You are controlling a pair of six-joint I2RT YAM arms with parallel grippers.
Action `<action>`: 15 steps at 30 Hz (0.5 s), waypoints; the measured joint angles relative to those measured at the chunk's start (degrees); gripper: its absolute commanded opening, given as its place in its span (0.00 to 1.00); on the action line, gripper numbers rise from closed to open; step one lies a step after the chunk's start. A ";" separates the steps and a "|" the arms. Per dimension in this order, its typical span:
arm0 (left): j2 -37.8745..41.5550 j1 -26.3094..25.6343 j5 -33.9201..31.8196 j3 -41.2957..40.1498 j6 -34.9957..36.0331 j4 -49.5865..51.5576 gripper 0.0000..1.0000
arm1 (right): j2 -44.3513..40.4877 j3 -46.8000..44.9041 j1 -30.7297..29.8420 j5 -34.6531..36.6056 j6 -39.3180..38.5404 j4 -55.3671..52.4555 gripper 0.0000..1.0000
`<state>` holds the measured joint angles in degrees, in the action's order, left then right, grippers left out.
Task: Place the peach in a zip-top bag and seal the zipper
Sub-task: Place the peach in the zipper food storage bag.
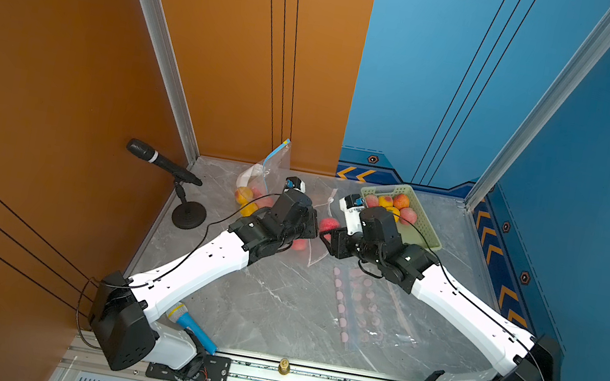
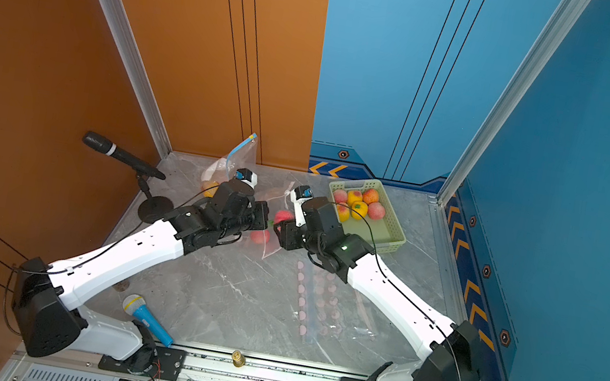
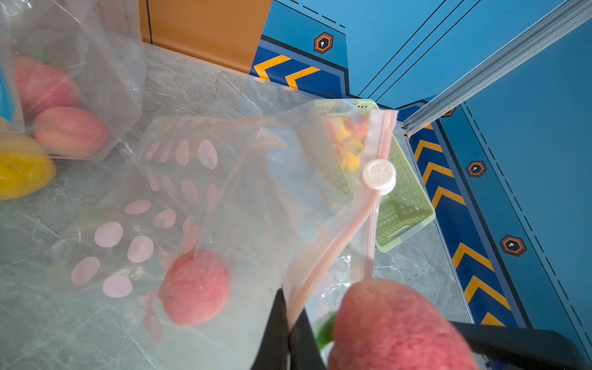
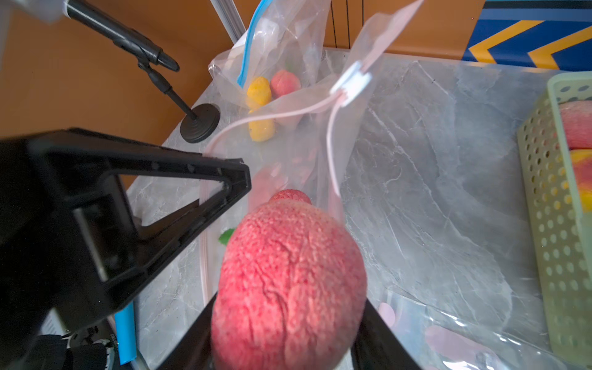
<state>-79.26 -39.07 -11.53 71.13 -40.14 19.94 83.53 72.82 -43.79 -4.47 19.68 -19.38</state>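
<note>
Item 1: peach (image 4: 288, 256), red and pink, clamped between the 2 fingers of the right pincer (image 4: 288, 301), held above the bench (image 1: 273, 320) right at the open mouth of the zip-top bag (image 3: 224, 198). Item 2: that bag, clear with pink dots, its pink zipper tracks parted and its white slider (image 3: 379, 175) at the far end of the rim. The left pincer (image 3: 288, 333) is closed tight, pinching the near rim and lifting it. Item 3: 1 smaller peach inside (image 3: 195, 286), lying at the bottom of the bag. Item 4: blue-zipper bag (image 4: 278, 41) at the back of the bench, holding pink and yellow fruit. Item 5: green basket (image 1: 427, 228) of fruit beside the right arm. Item 6: flat dotted bag (image 1: 359, 309), lying near the front of the bench. Item 7: black microphone (image 1: 161, 161) on a stand. Item 8: blue microphone (image 1: 192, 328) by the left arm's base.
</note>
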 measured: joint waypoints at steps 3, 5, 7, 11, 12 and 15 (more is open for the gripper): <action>0.00 -0.07 0.00 0.00 0.00 0.00 0.00 | 3.19 1.11 -1.33 1.29 -0.59 0.13 0.38; 0.00 -0.39 0.02 0.00 0.00 0.00 0.00 | 4.92 1.92 -1.68 2.19 -0.83 0.13 0.38; 0.00 -0.66 0.04 0.00 0.00 0.00 0.00 | 6.05 2.67 -1.92 3.72 -0.83 0.13 0.38; 0.02 -1.25 0.42 0.00 -0.02 0.00 0.00 | 7.28 3.78 -1.86 7.39 -0.81 0.55 0.45; 0.02 -1.36 0.50 0.00 -0.04 0.00 0.00 | 7.50 4.04 -1.75 7.93 -0.81 0.57 0.49; 0.13 -1.51 0.98 0.00 -0.09 -0.02 0.00 | 8.39 5.20 -1.20 9.09 -0.55 0.55 0.62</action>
<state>-79.13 -40.58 -10.55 71.13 -40.23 19.92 91.92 78.02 -44.99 4.62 19.14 -18.83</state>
